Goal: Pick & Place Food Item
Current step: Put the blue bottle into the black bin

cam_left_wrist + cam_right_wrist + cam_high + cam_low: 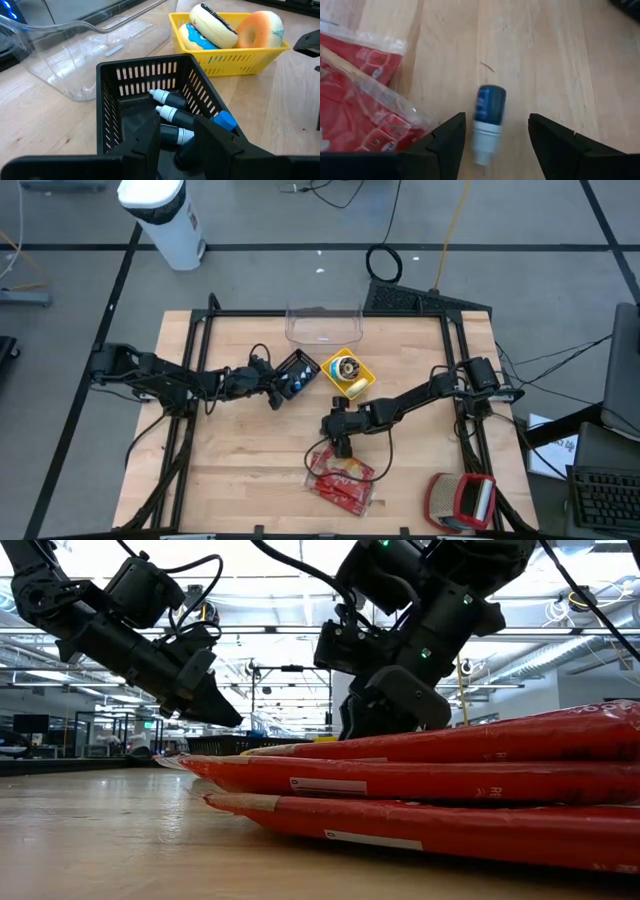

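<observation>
Right end effector astride blue bottle

Small blue, white-capped bottle flat on the wood beside red packets, possibly food colouring.

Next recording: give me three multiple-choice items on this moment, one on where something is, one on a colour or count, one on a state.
1. Where does the small blue bottle lie?
A. inside the yellow basket
B. on the bare wood between the right gripper's fingers, beside the red packets
C. in the clear tray

2. How many arms reach over the table?
A. one
B. two
C. three

3. How does the left gripper stand?
A. part open above the black basket
B. wide open above the yellow basket
C. holding a donut

Key: 1 B, the right wrist view shows the bottle flat on the wood between the spread fingers. 2 B, the high view shows one arm from each side. 3 A, the left wrist view shows its fingers apart over the black basket.
</observation>
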Controlling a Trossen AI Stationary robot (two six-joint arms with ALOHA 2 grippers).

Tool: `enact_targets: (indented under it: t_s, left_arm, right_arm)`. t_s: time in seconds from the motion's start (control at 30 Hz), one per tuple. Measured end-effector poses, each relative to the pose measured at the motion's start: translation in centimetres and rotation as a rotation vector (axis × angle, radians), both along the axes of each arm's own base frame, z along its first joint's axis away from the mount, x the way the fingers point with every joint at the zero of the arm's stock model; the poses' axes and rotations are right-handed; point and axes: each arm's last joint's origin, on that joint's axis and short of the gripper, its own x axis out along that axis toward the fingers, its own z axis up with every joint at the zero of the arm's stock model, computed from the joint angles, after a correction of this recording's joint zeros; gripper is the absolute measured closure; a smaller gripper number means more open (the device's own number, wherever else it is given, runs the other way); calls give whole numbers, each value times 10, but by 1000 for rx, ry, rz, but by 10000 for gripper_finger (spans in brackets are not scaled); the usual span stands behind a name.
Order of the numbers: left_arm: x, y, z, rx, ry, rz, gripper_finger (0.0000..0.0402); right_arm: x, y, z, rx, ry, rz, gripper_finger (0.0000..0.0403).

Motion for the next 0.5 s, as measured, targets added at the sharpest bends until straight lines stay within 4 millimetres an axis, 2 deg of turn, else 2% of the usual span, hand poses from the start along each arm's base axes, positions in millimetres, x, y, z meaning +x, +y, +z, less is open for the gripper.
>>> enact_targets:
  t_s: [0.3, 0.5]
  left_arm:
    - [0, 0, 0, -1, 0, 0, 282]
    - [0, 0, 0, -2, -1, 1, 282]
  right_arm:
    - [0, 0, 0, 7, 0, 3, 213]
    - [0, 2, 0, 33, 12, 54, 252]
